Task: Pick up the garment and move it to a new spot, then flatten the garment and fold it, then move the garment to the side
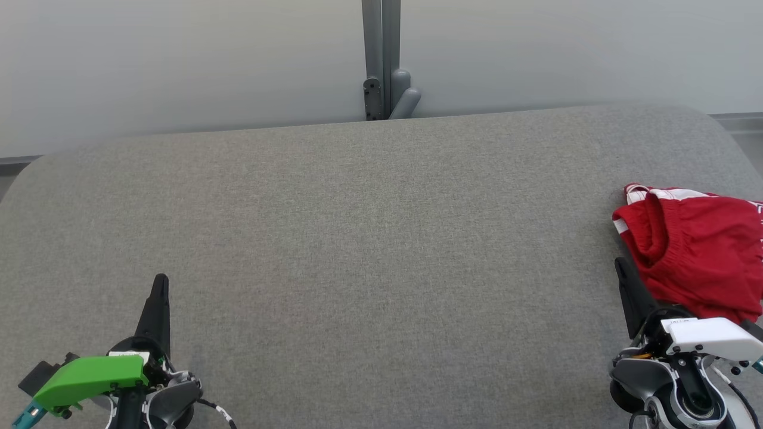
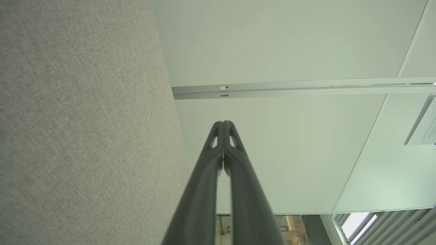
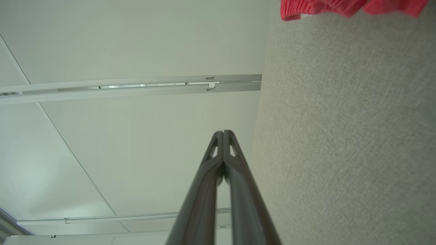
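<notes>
White marks on the red garment at the head view's right border, too small to read; likewise the lines of print on the pale sign on the wall in the left wrist view. Loosely folded in a bundle at the far right of the grey desk, cut off by the picture's edge, with white-striped trim along the far side and a gathered elastic band curling open toward the desk's middle. Long axis hard to judge in that loose fold; roughly from far left to near right of the bundle. Just beside its near left corner, the right gripper, fingers pressed together on nothing, contact with the cloth impossible to tell. Well apart, at the desk's near left, the left gripper, fingers likewise pressed tip to tip, empty, pointing toward the far wall.
</notes>
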### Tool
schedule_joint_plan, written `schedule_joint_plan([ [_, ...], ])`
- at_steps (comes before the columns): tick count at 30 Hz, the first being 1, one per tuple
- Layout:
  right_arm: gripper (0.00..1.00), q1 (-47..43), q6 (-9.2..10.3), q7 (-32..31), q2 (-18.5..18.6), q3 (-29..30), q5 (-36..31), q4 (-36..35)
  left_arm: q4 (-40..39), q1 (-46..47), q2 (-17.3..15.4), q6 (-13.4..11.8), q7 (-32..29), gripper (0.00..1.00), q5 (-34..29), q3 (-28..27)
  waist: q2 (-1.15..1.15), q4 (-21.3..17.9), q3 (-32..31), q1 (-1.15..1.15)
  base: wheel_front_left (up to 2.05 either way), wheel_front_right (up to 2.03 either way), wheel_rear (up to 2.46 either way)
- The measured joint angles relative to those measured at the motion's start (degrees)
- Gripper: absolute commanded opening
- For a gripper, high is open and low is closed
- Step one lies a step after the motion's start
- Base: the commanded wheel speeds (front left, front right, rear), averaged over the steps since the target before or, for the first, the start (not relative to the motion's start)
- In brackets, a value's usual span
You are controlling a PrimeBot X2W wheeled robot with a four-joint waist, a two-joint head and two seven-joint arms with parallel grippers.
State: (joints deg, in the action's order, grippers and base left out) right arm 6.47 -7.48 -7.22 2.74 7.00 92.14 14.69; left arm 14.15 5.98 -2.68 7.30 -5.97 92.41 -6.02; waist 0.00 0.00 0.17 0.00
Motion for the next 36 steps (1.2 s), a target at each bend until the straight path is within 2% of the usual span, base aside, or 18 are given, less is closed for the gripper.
schedule_joint_plan([
  [36, 0.0, 0.01, 0.0, 0.0, 0.0, 0.01, 0.0, -0.01, -0.02, 0.01, 0.0, 0.01, 0.0, 0.0, 0.0, -0.01, 0.0, 0.0, 0.0, 0.0, 0.0, 0.0, 0.0],
])
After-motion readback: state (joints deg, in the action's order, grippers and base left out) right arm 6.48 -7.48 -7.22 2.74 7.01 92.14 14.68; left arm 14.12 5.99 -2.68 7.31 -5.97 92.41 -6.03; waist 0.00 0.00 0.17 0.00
